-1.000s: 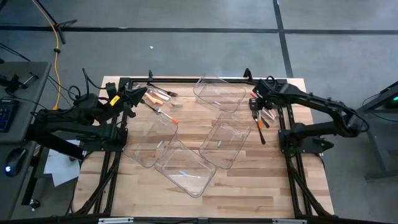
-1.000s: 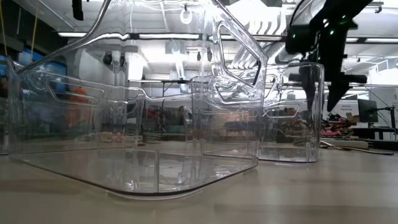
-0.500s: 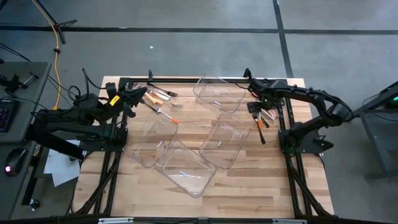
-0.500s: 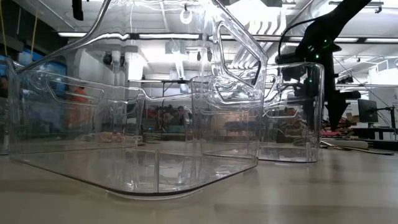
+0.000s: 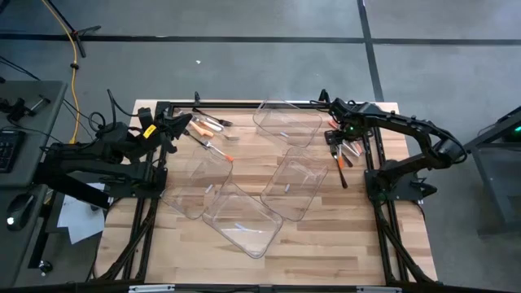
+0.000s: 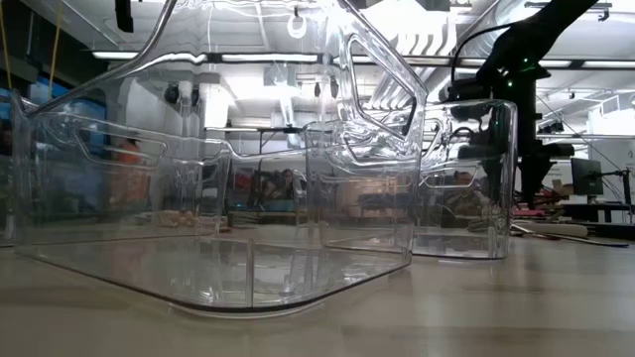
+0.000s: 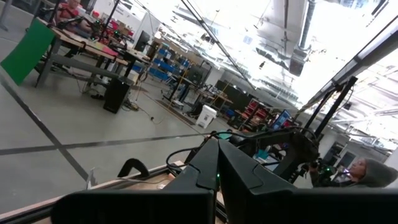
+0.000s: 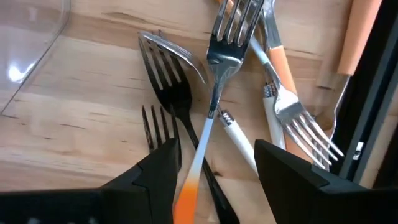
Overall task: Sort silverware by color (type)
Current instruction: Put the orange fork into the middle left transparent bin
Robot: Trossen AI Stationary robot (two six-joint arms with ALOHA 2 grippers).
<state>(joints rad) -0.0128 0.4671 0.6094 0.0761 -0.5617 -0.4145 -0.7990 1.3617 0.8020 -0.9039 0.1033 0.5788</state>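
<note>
Two heaps of silverware lie flat on the wooden table: one by the far left corner [image 5: 210, 134] and one by the right edge [image 5: 342, 155]. My right gripper [image 5: 338, 140] hovers open over the right heap, pointing down. In its wrist view, my right gripper [image 8: 214, 155] stands with a finger on either side of a fork with a silver head and an orange-tipped handle [image 8: 211, 99]. Two black forks [image 8: 169, 93] and other orange-handled pieces [image 8: 281, 65] lie beside it. My left gripper [image 5: 181, 126] waits shut beside the left heap.
Several clear plastic bins sit across the middle of the table: one at the far side [image 5: 289, 122], one at centre right [image 5: 295, 185], two overlapping nearer the front [image 5: 199, 183] [image 5: 242, 216]. A black frame rail [image 8: 373, 93] runs close beside the right heap.
My right gripper has come down toward the heap of silverware at the table's right edge, and its arm has folded in closer. The left arm and the silverware have stayed where they were.
</note>
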